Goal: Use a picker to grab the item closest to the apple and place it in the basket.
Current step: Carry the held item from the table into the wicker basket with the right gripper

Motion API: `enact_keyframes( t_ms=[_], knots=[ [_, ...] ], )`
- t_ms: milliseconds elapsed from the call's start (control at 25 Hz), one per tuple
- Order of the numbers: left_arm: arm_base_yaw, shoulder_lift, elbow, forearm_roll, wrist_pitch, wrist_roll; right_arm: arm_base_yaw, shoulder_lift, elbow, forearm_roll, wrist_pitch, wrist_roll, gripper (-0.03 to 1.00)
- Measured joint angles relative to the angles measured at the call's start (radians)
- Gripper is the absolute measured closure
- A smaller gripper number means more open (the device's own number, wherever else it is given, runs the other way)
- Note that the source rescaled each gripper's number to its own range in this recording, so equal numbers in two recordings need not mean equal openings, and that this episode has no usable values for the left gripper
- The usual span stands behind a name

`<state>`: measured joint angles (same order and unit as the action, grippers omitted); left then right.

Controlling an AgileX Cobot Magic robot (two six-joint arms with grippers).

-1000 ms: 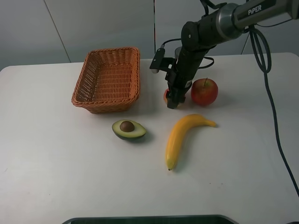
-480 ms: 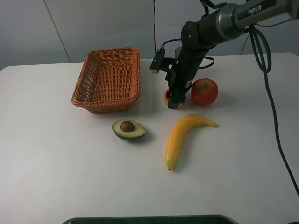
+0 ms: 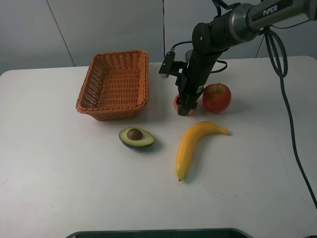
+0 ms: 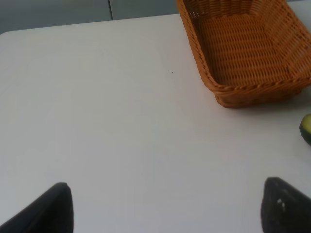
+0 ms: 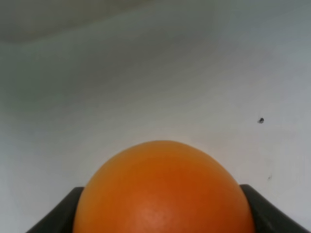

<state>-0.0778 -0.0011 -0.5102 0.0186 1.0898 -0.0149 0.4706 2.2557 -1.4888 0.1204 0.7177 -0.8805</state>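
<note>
While clamped across the small orange fruit (image 5: 163,194) just left of the apple (image 3: 216,97) on the counter (image 3: 59,173), grips its widest middle with the right claw (image 3: 183,110). Probably light, firm, smooth, apt to slip.

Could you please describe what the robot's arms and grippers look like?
The right arm has black joints and a silver-grey cylindrical link bearing white PiPER lettering; black cables trail from it. The right gripper is black and slim. Of the left gripper, only two dark rounded fingertips show.
</note>
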Motion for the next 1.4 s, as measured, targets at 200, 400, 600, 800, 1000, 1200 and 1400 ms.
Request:
enact_keyframes(
  t_ms=[200, 400, 600, 800, 1000, 1200, 1400],
  knots=[
    [0.0, 0.0, 0.0, 0.0, 0.0, 0.0, 0.0, -0.025, 0.0, 0.0, 0.031, 0.024, 0.97],
    [0.0, 0.0, 0.0, 0.0, 0.0, 0.0, -0.001, -0.122, 0.0, 0.012, 0.128, 0.057, 0.97],
    [0.0, 0.0, 0.0, 0.0, 0.0, 0.0, 0.002, -0.257, 0.002, 0.045, 0.243, 0.115, 0.97],
    [0.0, 0.0, 0.0, 0.0, 0.0, 0.0, 0.045, -0.402, 0.012, 0.053, 0.265, 0.276, 0.97],
    [0.0, 0.0, 0.0, 0.0, 0.0, 0.0, 0.139, -0.483, 0.012, 0.072, 0.172, 0.517, 0.97],
    [0.0, 0.0, 0.0, 0.0, 0.0, 0.0, 0.213, -0.473, 0.013, 0.12, 0.006, 0.567, 0.97],
    [0.0, 0.0, 0.0, 0.0, 0.0, 0.0, 0.249, -0.406, 0.013, 0.147, -0.204, 0.609, 0.97]
  ],
)
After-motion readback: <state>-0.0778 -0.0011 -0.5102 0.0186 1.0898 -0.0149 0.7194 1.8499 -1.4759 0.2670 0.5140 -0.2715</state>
